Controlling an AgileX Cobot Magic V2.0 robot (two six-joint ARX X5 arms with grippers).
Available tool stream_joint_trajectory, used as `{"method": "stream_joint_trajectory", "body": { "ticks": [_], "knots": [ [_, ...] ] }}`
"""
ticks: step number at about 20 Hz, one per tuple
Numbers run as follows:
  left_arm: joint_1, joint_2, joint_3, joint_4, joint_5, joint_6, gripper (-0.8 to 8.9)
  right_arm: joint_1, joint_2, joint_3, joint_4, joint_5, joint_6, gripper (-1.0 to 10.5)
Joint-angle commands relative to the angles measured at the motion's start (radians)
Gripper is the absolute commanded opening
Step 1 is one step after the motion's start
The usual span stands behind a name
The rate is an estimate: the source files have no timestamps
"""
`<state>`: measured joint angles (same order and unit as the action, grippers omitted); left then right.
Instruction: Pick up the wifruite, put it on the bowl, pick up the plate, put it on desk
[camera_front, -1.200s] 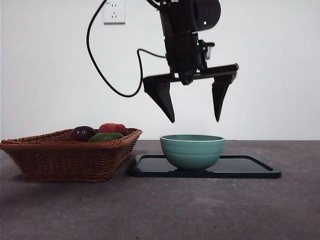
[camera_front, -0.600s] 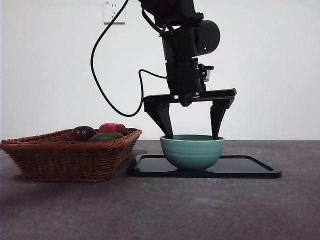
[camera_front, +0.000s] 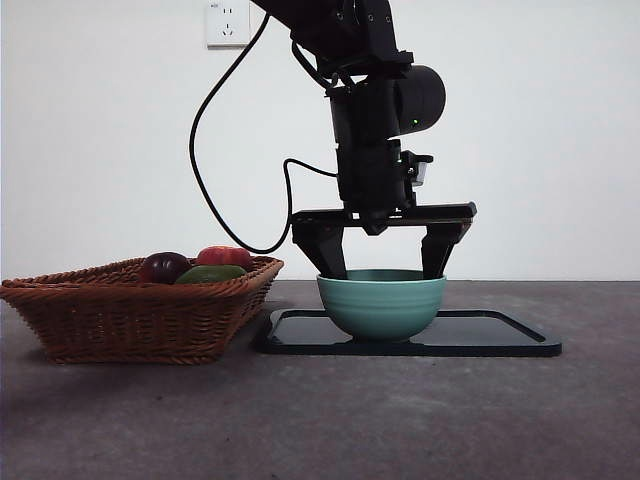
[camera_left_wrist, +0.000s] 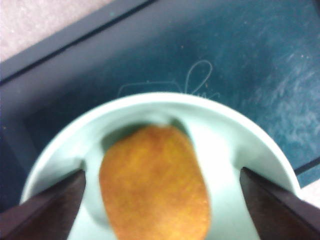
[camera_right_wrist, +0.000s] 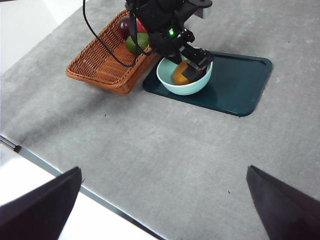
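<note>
The orange-brown wifruite (camera_left_wrist: 152, 192) lies inside the mint-teal bowl (camera_front: 382, 308), which stands on the dark teal plate (camera_front: 500, 340). My left gripper (camera_left_wrist: 162, 171) is open, its fingertips dipped inside the bowl's rim on either side of the fruit without touching it. From the front, the bowl's wall hides the fruit. Seen from the right wrist, the bowl (camera_right_wrist: 189, 88) with the wifruite (camera_right_wrist: 178, 75) sits at the plate's (camera_right_wrist: 235, 87) basket end. My right gripper (camera_right_wrist: 164, 169) waits high above the desk (camera_right_wrist: 150, 145), open and holding nothing.
A wicker basket (camera_front: 140, 315) stands on the desk just left of the plate, holding a dark purple fruit (camera_front: 164, 267), a red one (camera_front: 226, 256) and a green one (camera_front: 210, 273). A black cable (camera_front: 215, 190) loops down from the left arm.
The left gripper has come straight down, from hanging well above the bowl to having its fingertips inside the rim. Its jaws stayed open.
</note>
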<state>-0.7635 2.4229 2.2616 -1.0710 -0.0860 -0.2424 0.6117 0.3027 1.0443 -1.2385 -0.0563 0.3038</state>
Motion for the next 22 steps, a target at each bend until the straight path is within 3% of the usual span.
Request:
{"method": "stream_joint_trajectory", "body": {
  "ticks": [1,4,9,22],
  "knots": [
    [-0.010,0.045,0.022,-0.009,0.000,0.018,3.35,0.007,0.003,0.009,0.004,0.002,0.003,6.1],
    [-0.010,0.045,0.022,-0.010,0.000,0.018,2.38,0.007,0.003,0.009,0.004,0.004,0.003,6.1],
    [-0.006,0.044,0.047,-0.036,0.000,0.020,2.40,0.007,0.003,0.009,0.004,0.004,0.003,6.1],
    [-0.010,0.023,0.419,-0.388,0.005,0.026,2.40,0.007,0.003,0.009,0.002,0.004,-0.005,6.1]
  ]
}}
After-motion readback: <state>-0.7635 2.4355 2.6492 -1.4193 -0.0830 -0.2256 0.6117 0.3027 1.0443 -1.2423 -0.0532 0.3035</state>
